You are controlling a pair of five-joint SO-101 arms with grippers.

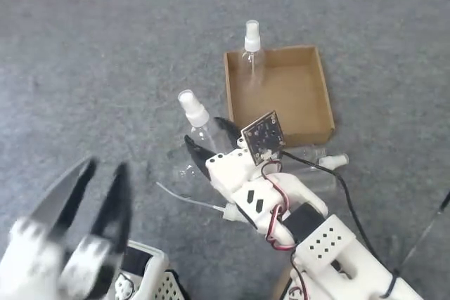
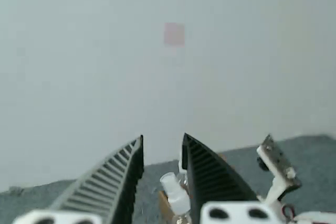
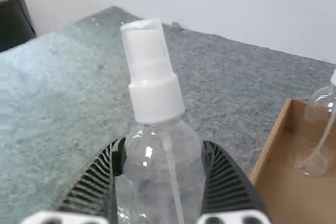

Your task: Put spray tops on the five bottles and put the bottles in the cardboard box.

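Boxing step: the right gripper [image 3: 163, 148] clamps a capped bottle [image 3: 155, 93] upright just beside the cardboard box [image 1: 324, 93], the left gripper [image 1: 105, 166] gapes empty; the next move likely requires lifting it clear over the wall.

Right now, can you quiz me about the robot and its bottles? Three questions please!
1. True or false: the cardboard box already holds five bottles.
2. What is the right gripper squeezing? A) a bottle with its spray top on; B) a loose spray top; C) nothing.
3. Fill the gap: the left gripper is ___ and holds nothing.
Key: 1 false, just one capped bottle stands in it; 2 A; 3 open.
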